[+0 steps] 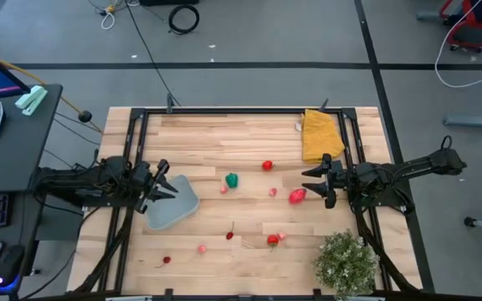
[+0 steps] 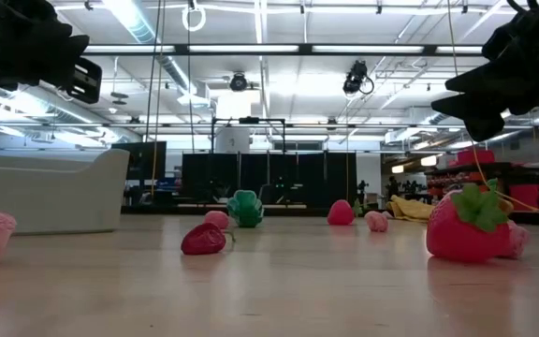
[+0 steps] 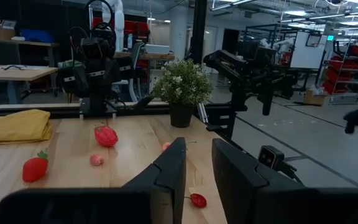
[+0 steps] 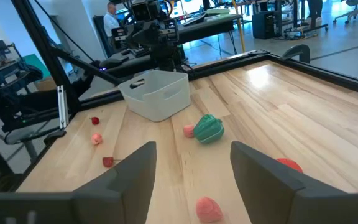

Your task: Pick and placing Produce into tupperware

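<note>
The tupperware, a pale grey-blue tub, rests flat on the table's left part; it also shows as the tupperware. Small produce pieces lie scattered on the wood: a green one, a large red strawberry, a red piece, pink bits and another strawberry. My left gripper hovers open above the tub's left far corner, raised clear in the low view. My right gripper is open just right of the large strawberry, above table height.
A folded yellow cloth lies at the far right corner. A bushy potted plant stands at the near right corner. More small red and pink pieces sit toward the near edge. A dark frame rail borders the table.
</note>
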